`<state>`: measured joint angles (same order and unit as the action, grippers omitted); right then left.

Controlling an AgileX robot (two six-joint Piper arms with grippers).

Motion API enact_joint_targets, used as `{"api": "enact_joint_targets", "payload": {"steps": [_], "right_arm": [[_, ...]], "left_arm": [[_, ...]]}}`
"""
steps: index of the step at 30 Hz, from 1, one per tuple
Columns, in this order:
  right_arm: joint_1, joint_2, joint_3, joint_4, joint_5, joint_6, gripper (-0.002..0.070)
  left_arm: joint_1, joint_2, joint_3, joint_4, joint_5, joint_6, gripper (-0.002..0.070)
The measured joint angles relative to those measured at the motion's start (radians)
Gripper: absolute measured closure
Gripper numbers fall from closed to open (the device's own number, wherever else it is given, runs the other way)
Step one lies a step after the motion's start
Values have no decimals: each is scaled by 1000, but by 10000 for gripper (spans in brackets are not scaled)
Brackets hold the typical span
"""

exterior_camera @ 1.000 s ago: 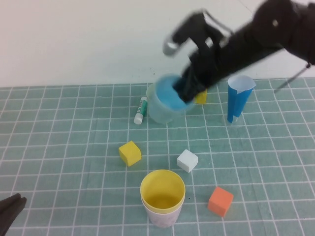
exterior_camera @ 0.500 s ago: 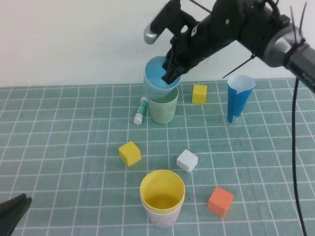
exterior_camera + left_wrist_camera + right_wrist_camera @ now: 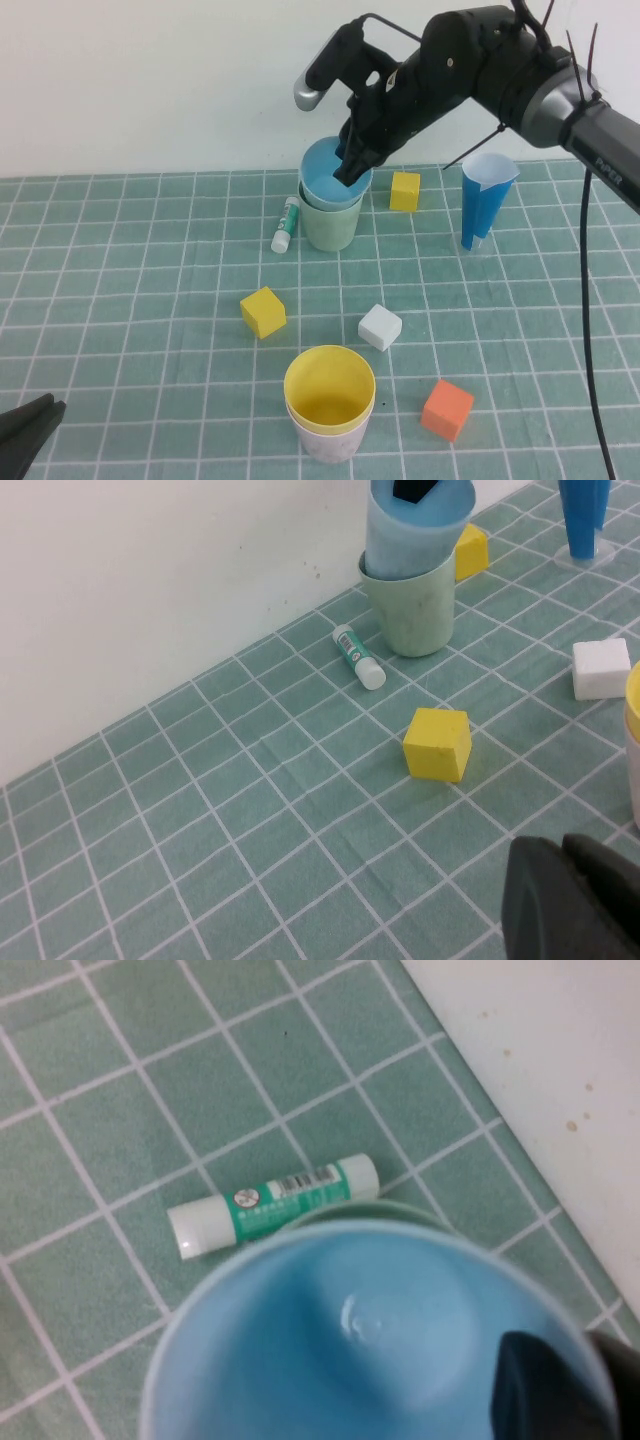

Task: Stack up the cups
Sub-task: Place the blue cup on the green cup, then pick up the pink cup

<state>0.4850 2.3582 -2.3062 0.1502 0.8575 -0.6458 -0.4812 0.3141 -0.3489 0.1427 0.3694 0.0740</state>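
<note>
1. Right tool [image 3: 350, 165] high at the back of the counter [image 3: 120, 280], over the mouth of the light blue cup [image 3: 328, 178], its tip dipping inside at the rim; grasping or released, cannot tell.
2. Light blue cup [image 3: 415, 530] set partway into the green cup [image 3: 330, 228], with much of its wall showing above the green rim. Seen from the right wrist [image 3: 370, 1330], filling most of the view.
3. Green cup [image 3: 410, 615] upright on the counter near the back wall.
4. Glue stick [image 3: 286, 224] lying just beside the green cup on its left, also seen from the left wrist [image 3: 358, 656] and the right wrist [image 3: 270, 1205].
5. Yellow cup [image 3: 330, 388] nested inside the pink cup [image 3: 325, 442] at the front of the counter, well apart from the other pair.
6. Left tool [image 3: 30, 425] clenched and empty, high at the front left corner, also seen from its own wrist [image 3: 575, 900].
7. Far yellow block [image 3: 405, 190] just right of the green cup; tall dark-blue cup [image 3: 483, 205] further right.
8. Near yellow block [image 3: 264, 311], white block [image 3: 380, 327] and orange block [image 3: 447, 408] scattered between the two pairs of cups and to the right.
</note>
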Motion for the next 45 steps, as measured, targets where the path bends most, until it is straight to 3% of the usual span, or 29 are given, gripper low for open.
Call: {"api": "enact_joint_targets", "payload": {"steps": [6, 10, 20, 28, 34, 45], "right_arm": [[0, 0, 0, 2, 2, 0, 388], [0, 0, -1, 27, 24, -23, 336], [3, -77, -3, 189, 361, -133, 328], [123, -149, 49, 187, 375, -124, 326], [276, -251, 256, -11, 377, -111, 325], [275, -354, 430, -39, 379, -42, 321]], "left_arm": [[0, 0, 0, 0, 0, 0, 676], [0, 0, 0, 0, 0, 0, 676], [0, 0, 0, 0, -2, 0, 676], [0, 0, 0, 0, -4, -2, 676], [0, 0, 0, 0, -2, -2, 676], [0, 0, 0, 0, -2, -2, 676]]}}
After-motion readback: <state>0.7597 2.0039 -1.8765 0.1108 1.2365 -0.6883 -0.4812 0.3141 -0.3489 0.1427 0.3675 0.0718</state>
